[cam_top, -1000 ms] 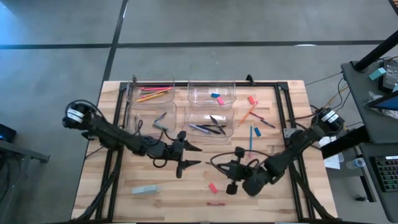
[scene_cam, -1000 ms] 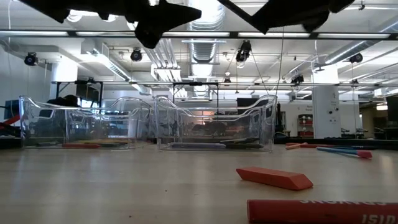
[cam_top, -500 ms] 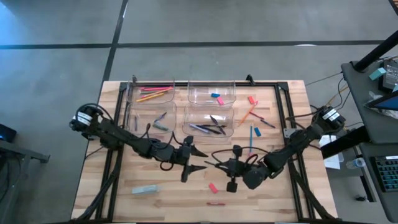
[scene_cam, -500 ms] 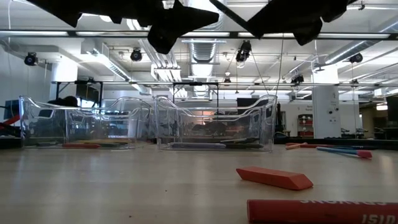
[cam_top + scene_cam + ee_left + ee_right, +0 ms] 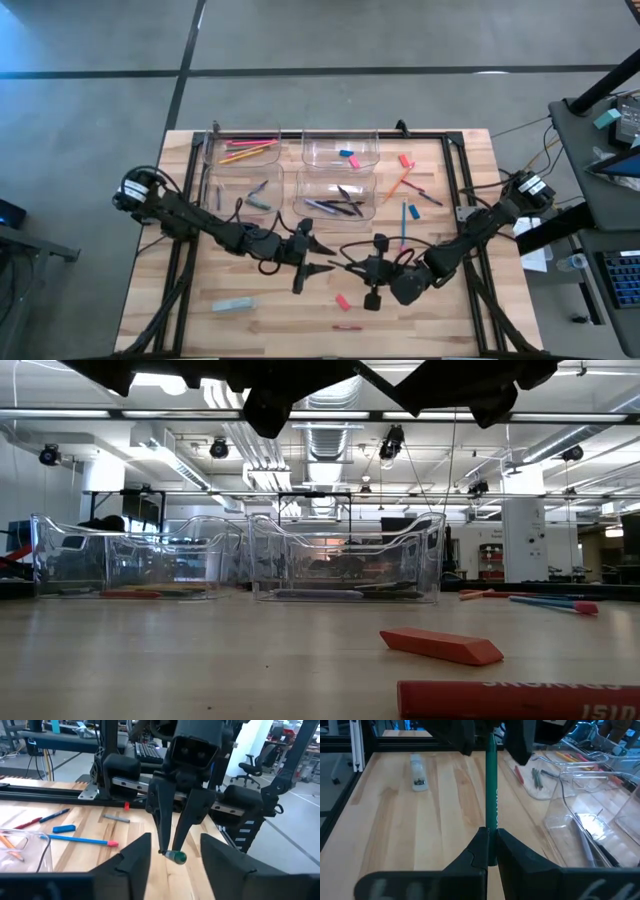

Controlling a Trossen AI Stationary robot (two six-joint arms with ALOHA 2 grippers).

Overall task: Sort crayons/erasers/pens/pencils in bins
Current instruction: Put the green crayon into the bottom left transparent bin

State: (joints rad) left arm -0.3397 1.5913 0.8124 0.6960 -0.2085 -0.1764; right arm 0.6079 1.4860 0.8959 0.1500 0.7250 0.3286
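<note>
Here the wooden counter [image 5: 250, 320] spreads beneath me, and four clear bins [image 5: 340, 150] cluster at its far side, my landmark. In front of the bins, both my arms meet over bare wood, seemingly for a handover. My right gripper [image 5: 489, 845] has its jaws clamped on a green crayon [image 5: 491, 785], held level so its free end points at my other arm. My left gripper [image 5: 172, 851] faces it with jaws partly apart, one on each side of that end, not yet touching it as far as I can tell. Right of the bins lie loose pencils [image 5: 404, 222]. Nearest the counter's front edge, well clear of the bins, rests a red crayon [image 5: 520, 700].
</note>
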